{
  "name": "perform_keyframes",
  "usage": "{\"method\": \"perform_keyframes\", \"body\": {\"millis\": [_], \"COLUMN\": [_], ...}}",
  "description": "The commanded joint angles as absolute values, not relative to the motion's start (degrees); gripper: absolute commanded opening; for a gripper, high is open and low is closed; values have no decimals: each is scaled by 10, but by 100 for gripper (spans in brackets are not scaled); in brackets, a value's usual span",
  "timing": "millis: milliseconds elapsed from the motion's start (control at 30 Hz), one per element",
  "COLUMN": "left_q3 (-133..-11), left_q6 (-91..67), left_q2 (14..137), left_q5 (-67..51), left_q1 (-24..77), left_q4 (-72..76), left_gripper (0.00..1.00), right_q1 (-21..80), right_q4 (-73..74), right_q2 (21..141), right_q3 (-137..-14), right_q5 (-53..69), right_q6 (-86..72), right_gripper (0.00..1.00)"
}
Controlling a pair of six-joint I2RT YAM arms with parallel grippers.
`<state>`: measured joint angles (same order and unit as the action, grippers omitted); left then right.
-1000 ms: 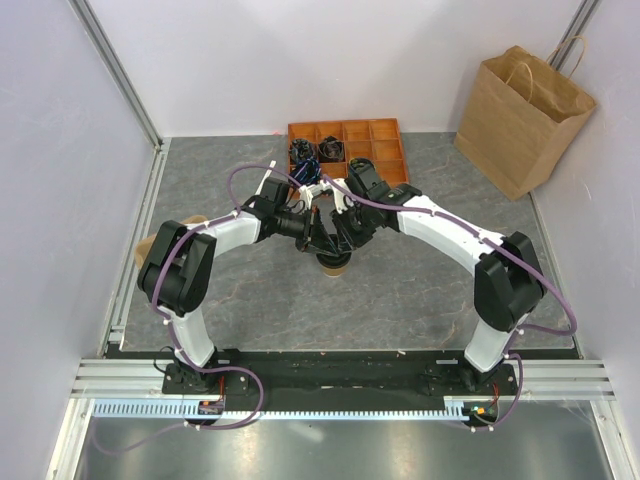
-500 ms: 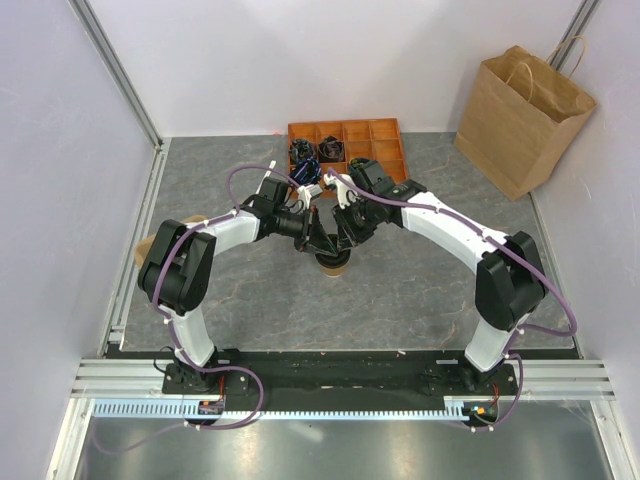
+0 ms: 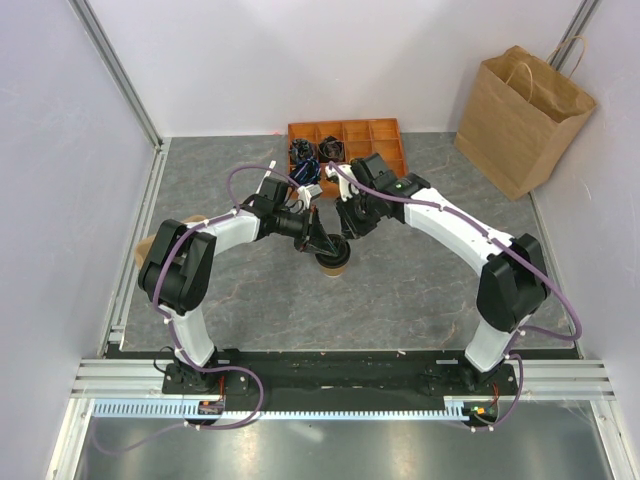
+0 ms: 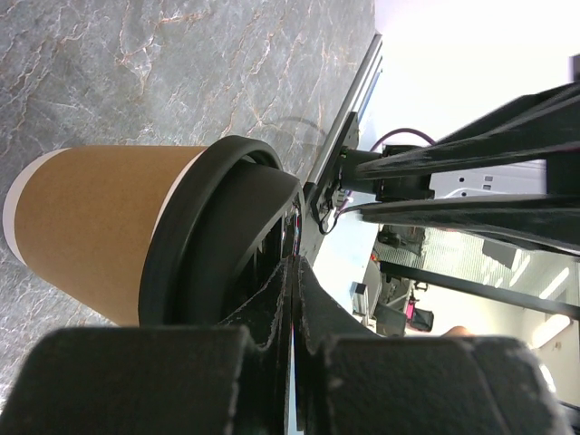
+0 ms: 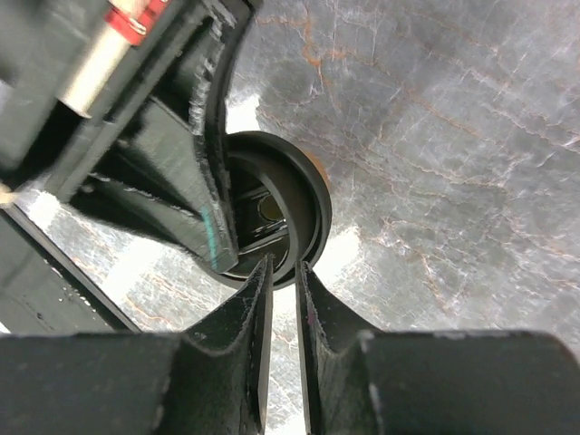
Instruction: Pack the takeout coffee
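Takeout coffee (image 3: 335, 265) stands upright on the grey table (image 3: 420, 290), about midway between the two arms, its black lid (image 4: 181, 245) on. The left gripper (image 4: 292, 272) has its fingers pressed together, tips against the top of the lid. The right gripper (image 5: 284, 272) hangs over the lid's rim with only a narrow slit between its fingers and nothing in it. An orange tray (image 3: 385, 140) lies behind. A paper bag (image 3: 520, 120) stands well apart, far right.
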<state>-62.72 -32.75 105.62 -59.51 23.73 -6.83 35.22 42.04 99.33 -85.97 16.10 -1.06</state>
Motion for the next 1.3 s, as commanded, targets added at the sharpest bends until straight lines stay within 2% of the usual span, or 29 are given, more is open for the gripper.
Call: {"method": "perform_keyframes", "body": {"millis": [0, 167, 300, 367, 433, 467, 500, 600, 1000, 1267], "left_q3": [-619, -620, -622, -622, -623, -623, -623, -623, -626, -624], "left_q6": [-291, -292, -293, -292, -290, -291, -289, -290, -288, -287], "left_q2": [1086, 1092, 1098, 1099, 1100, 1100, 1099, 1096, 1098, 1103], "left_q5": [-505, -505, -506, -505, -504, -503, -503, -502, -502, -501], "left_q1": [230, 229, 229, 229, 229, 229, 229, 229, 228, 222], "left_q4": [-98, -98, -100, -100, -101, -100, -101, -101, -102, -104], "left_gripper": [2, 2, 2, 2, 2, 2, 2, 2, 2, 2], "right_q1": [354, 350, 340, 336, 328, 324, 320, 306, 302, 335], "right_q4": [406, 395, 397, 397, 399, 402, 403, 405, 409, 363], "right_q2": [1022, 1042, 1030, 1019, 1011, 1000, 993, 968, 961, 1016], "right_q3": [-824, -773, -783, -791, -801, -808, -813, -835, -816, -745], "right_q5": [166, 164, 187, 204, 222, 247, 253, 251, 257, 235], "right_q6": [-9, -6, -11, -12, -17, -18, -27, -32, -34, -34], "right_gripper": [21, 11, 7, 1, 4, 9, 18, 22, 21, 19]}}
